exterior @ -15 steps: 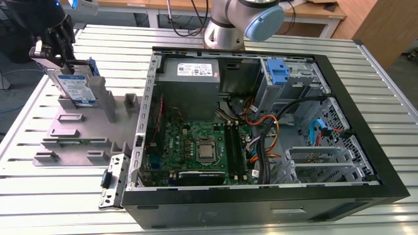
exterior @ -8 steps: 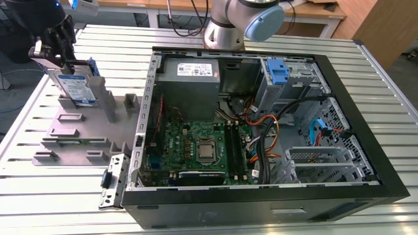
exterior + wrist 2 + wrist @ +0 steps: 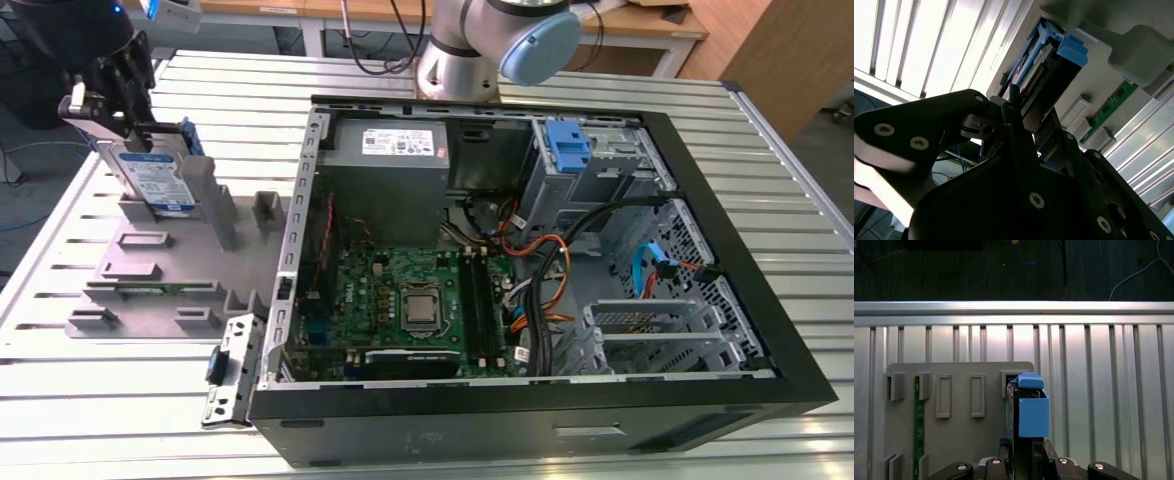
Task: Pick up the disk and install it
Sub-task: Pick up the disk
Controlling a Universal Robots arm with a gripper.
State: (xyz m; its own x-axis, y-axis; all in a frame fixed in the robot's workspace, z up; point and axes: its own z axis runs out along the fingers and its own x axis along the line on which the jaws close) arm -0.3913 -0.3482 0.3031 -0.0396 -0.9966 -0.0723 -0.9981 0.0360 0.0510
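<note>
Flat metal disk [image 3: 158,180] with white-and-blue label, upright at grey plastic slotted holder [image 3: 147,265]; black gripper [image 3: 134,130] jaws clamped on its top edge.

Slatted metal table [image 3: 134,400], wooden cabinet [image 3: 781,50]

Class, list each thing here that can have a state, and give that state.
disk: upright, clamped in the claw at the grey holder.
claw: shut on the disk.
computer case: on its side, side panel off, open.
blue bracket: seated in the case's drive bay.
</note>
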